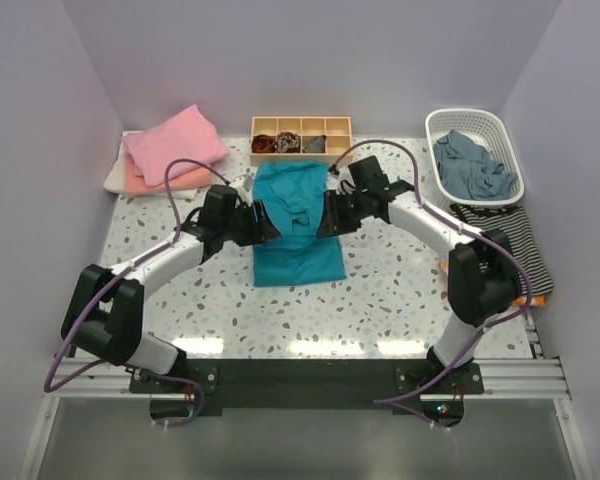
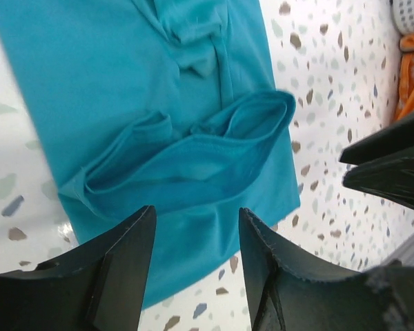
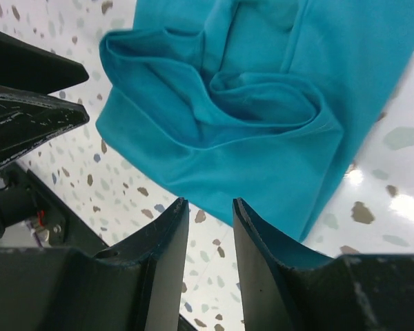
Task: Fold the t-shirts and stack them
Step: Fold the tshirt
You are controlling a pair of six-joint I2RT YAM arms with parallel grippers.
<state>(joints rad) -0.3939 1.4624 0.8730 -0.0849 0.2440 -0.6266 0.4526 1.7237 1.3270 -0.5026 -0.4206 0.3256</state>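
A teal-blue t-shirt (image 1: 295, 225) lies partly folded in the middle of the table, its sleeves bunched on top. It fills the left wrist view (image 2: 159, 124) and the right wrist view (image 3: 262, 103). My left gripper (image 1: 264, 222) hovers at its left edge, open and empty (image 2: 196, 227). My right gripper (image 1: 326, 216) hovers at its right edge, open and empty (image 3: 208, 217). Folded pink (image 1: 175, 143), peach (image 1: 143, 182) and white (image 1: 115, 175) shirts are stacked at the back left.
A wooden divided box (image 1: 301, 138) with small items stands at the back centre. A white basket (image 1: 475, 155) holding grey-blue cloth stands at the back right. A striped cloth (image 1: 505, 240) over something orange lies beside it on the right.
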